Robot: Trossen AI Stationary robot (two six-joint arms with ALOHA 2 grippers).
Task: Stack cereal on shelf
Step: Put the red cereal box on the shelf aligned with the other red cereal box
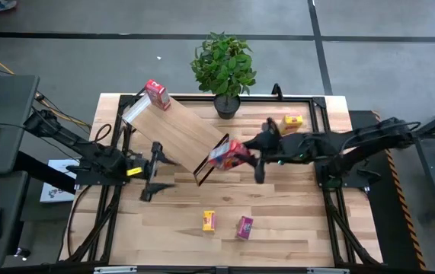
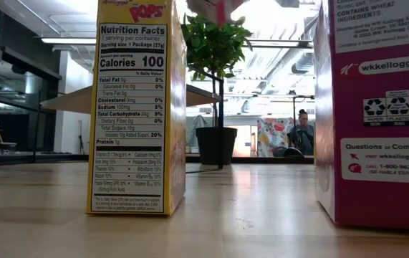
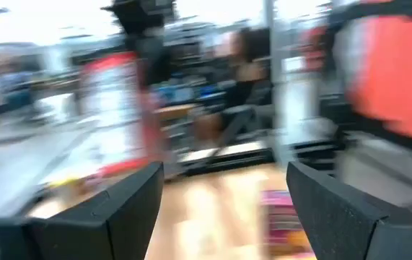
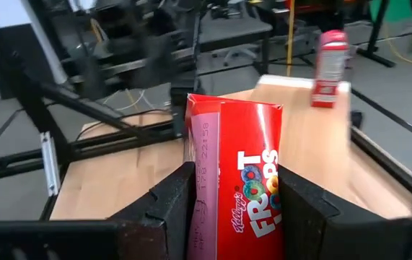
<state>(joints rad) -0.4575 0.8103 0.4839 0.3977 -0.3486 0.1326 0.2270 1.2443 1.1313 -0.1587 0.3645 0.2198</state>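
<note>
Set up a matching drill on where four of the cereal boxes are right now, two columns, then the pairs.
Things:
1. red Froot Loops box
2. second red box
3. magenta box
4. far yellow box

Places:
A. upper end of the shelf
B. near table edge, beside a yellow box
C. held in the right gripper at the shelf's lower end
D. back of the table, near the plant

Pairs: 1-C, 2-A, 3-B, 4-D
</note>
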